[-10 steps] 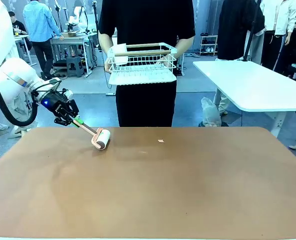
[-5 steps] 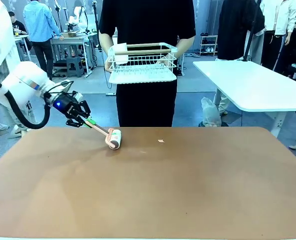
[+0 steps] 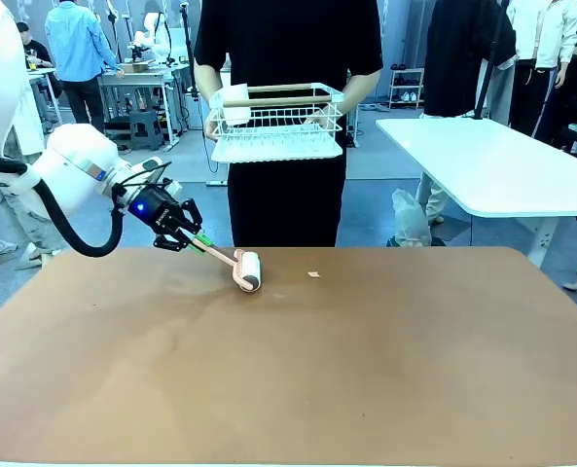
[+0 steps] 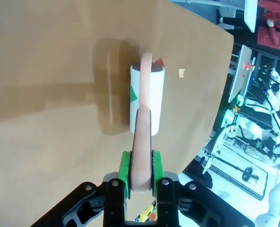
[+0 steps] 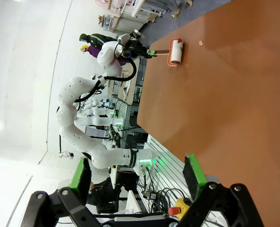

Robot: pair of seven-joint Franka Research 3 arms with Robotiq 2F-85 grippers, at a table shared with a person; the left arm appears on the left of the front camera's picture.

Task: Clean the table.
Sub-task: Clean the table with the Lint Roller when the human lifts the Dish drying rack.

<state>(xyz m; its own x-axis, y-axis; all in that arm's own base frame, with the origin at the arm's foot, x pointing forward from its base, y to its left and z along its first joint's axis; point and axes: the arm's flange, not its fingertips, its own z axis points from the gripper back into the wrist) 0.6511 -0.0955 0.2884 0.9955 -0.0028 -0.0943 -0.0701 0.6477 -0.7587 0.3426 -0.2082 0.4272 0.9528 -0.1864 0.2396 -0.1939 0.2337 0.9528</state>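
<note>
The left arm (image 3: pixel 74 175) enters from the left edge of the front view at mid-height; the left gripper (image 3: pixel 197 240) sits left of centre, over the far edge of the table (image 3: pixel 317 379); its jaws are pinched on the peach handle of a lint roller (image 3: pixel 249 270); in the left wrist view the green pads (image 4: pixel 125 169) clamp the end of the handle from both sides.

The handle slopes down and to the right; the white drum appears to rest on the reddish-brown top, just left of centre and near the far edge; a small pale scrap (image 3: pixel 313 274) lies on the top just to the right of the drum, apart from it.

The table fills the lower half of the front view.

At upper centre a person in black stands behind the table, holding a white wire basket (image 3: pixel 278 122) with both hands; a white-topped table (image 3: pixel 492 165) stands at the upper right.

In the right wrist view the right gripper (image 5: pixel 136 174) occupies the bottom edge; its fingers are spread wide with nothing between them.
</note>
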